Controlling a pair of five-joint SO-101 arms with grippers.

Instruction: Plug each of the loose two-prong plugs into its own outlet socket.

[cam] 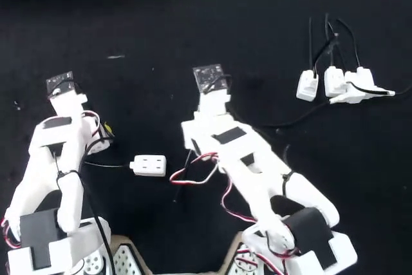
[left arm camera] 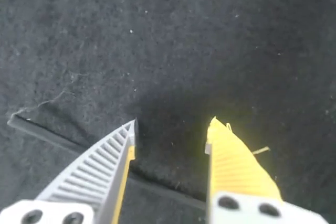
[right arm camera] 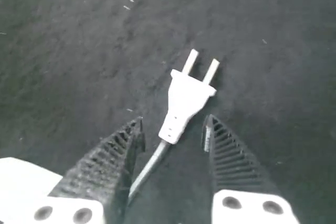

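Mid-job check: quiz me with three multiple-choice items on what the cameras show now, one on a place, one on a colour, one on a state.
1. Where does the plug lie?
A. seated in an outlet socket
B. on the cloth, between the right gripper fingertips
C. on top of an arm

2. What colour is the plug?
A. black
B. yellow
C. white

3. How is the left gripper?
A. open, holding nothing
B. shut on a plug
C. shut on a cable

Answers: 1 B, the right wrist view shows it lying flat there, ungripped; 2 C, its body is white against the dark cloth; 3 A, its fingers stand apart, gripping nothing.
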